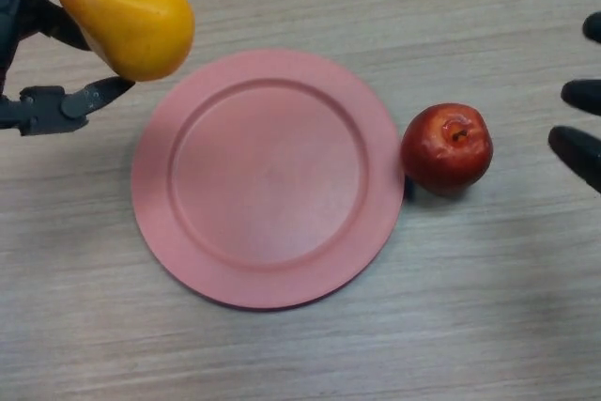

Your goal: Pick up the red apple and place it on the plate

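A red apple [447, 147] sits on the table just right of the pink plate [268, 279], touching or nearly touching its rim. My right hand [579, 143] shows only as dark fingertips at the right edge, spread and apart from the apple. At the top left, my left hand [47, 91] is curled round a yellow pear [131, 21], held beside the plate's upper left rim. The plate holds nothing.
The wooden table [470, 326] lies all around the plate. Nothing else stands on it.
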Robot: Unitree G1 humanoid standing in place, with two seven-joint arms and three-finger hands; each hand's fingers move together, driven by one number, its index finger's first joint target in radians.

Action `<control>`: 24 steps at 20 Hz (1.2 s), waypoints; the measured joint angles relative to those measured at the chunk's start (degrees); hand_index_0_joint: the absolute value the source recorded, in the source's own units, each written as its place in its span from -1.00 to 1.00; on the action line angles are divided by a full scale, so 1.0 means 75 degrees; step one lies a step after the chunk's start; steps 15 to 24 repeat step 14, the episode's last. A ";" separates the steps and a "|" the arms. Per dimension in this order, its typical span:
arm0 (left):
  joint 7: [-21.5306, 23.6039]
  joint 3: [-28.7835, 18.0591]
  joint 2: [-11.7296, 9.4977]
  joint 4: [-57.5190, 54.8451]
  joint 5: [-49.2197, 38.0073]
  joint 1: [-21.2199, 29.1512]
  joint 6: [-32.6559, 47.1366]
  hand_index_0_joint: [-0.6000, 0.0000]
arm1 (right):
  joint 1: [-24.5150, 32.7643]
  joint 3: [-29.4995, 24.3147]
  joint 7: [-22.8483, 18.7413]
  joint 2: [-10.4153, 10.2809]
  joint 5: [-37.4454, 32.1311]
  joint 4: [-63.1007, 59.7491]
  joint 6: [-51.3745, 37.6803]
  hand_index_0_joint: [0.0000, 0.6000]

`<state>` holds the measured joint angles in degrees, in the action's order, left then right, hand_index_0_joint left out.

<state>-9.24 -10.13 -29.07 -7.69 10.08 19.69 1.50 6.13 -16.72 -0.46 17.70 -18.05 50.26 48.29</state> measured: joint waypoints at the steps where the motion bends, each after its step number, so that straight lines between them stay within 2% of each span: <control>1: -0.0002 -0.0009 0.0017 -0.0058 -0.0007 -0.0059 -0.0008 -1.00 | -0.0003 0.0005 0.0000 -0.0001 0.0005 0.0000 -0.0003 1.00; 2: -0.0043 -0.0045 0.0029 -0.0218 -0.0078 -0.0171 -0.0029 -1.00 | -0.0021 0.0035 -0.0001 0.0000 0.0017 0.0003 -0.0003 0.83; 3: -0.0104 -0.0089 0.0031 -0.0272 -0.0085 -0.0196 -0.0056 -1.00 | -0.0023 0.0092 -0.0036 0.0000 0.0021 0.0003 -0.0003 0.50; 4: -0.0154 -0.0228 0.0031 -0.0271 -0.0084 -0.0206 -0.0060 -1.00 | -0.0022 0.0180 -0.0037 0.0000 0.0013 0.0009 -0.0003 0.00; 5: -0.0153 -0.0329 0.0030 -0.0271 -0.0084 -0.0206 -0.0061 -1.00 | -0.0021 0.0224 -0.0037 0.0000 0.0016 0.0014 -0.0003 -0.34; 6: -0.0153 -0.0417 0.0030 -0.0270 -0.0082 -0.0207 -0.0061 -1.00 | -0.0005 0.0240 -0.0037 -0.0003 0.0014 0.0032 -0.0003 -0.81; 7: -0.0153 -0.0460 0.0030 -0.0269 -0.0082 -0.0213 -0.0061 -1.00 | -0.0009 0.0249 -0.0009 -0.0003 0.0014 0.0080 -0.0013 -1.00; 9: -0.0153 -0.0478 0.0030 -0.0278 -0.0083 -0.0219 -0.0121 -1.00 | -0.0143 0.0362 0.0199 -0.0003 0.0038 0.0277 -0.0348 -1.00; 12: -0.0173 -0.0477 0.0034 -0.0678 -0.0442 -0.0218 -0.0791 -1.00 | -0.0235 0.0542 0.0821 -0.0005 0.0032 0.0440 -0.0594 -1.00; 14: -0.0321 -0.0476 0.0041 -0.0903 -0.0615 -0.0207 -0.0989 -1.00 | -0.0211 0.0536 0.0852 -0.0004 0.0053 0.0530 -0.0596 -1.00; 24: -0.0321 -0.0476 0.0041 -0.0903 -0.0615 -0.0207 -0.0989 -1.00 | -0.0211 0.0536 0.0852 -0.0004 0.0053 0.0530 -0.0596 -1.00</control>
